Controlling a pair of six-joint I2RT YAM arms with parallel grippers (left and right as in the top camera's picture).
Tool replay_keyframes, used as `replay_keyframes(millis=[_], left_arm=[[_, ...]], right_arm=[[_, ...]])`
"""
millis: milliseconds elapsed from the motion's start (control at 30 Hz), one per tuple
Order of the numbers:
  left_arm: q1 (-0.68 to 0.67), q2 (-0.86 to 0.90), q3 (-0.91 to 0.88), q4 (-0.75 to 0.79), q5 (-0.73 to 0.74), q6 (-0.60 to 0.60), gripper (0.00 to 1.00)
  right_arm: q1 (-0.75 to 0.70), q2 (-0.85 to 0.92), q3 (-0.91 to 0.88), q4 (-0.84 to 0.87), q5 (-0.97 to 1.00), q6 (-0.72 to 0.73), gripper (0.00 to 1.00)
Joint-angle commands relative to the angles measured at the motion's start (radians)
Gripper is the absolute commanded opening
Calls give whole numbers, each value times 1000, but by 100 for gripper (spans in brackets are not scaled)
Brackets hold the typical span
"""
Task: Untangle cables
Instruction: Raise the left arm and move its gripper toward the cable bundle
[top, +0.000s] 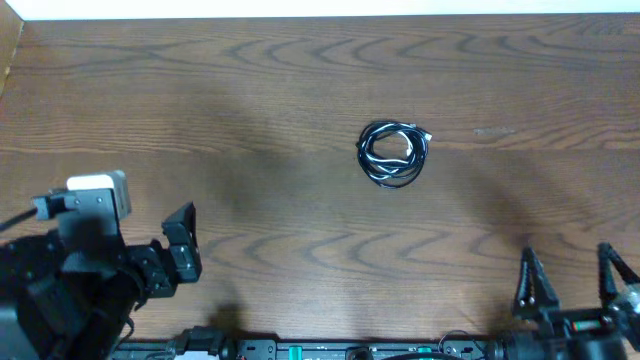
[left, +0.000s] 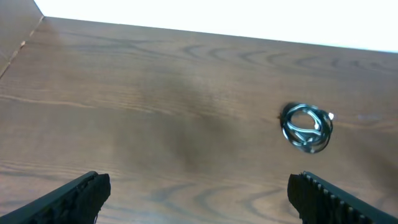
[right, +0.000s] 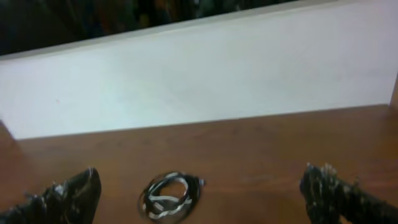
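The cables (top: 393, 154) lie as one small round coil of black and white cord on the wooden table (top: 250, 90), right of centre. The left wrist view has the coil (left: 306, 127) ahead and to the right; the right wrist view has it (right: 169, 196) low and left of centre. My left gripper (top: 185, 245) is at the lower left, far from the coil, open with bare wood between its fingers (left: 87, 193). At the lower right, my right gripper (top: 568, 265) is open as well and holds nothing, its fingertips (right: 323, 183) spread wide.
A white wall (right: 199, 68) runs along the table's far edge. A wooden side board (top: 8, 50) borders the far left corner. A black base rail (top: 330, 350) with wiring lines the near edge between the arms.
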Motion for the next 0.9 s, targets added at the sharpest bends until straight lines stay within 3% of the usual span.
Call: replay_keyframes(millis=[0, 333, 567, 633, 667, 767, 800, 867], left_arm=[[5, -68, -117, 38, 44, 32, 97], [5, -119, -320, 91, 201, 69, 97], [5, -118, -342, 166, 302, 78, 97], [5, -117, -345, 166, 307, 89, 97], [5, -117, -348, 169, 307, 88, 97], [5, -114, -352, 170, 325, 88, 97], [5, -110, -353, 169, 332, 89, 96], [5, -101, -354, 170, 339, 89, 88]], right_arm=[[-3, 139, 150, -89, -25, -68, 99], [-3, 636, 605, -448, -19, -168, 99], [-3, 850, 679, -496, 24, -211, 98], [-3, 893, 679, -502, 25, -211, 87], [-3, 909, 679, -504, 26, -211, 69], [-3, 945, 679, -502, 27, -219, 58], [-3, 951, 679, -500, 28, -219, 59], [-3, 961, 678, -496, 30, -219, 73]])
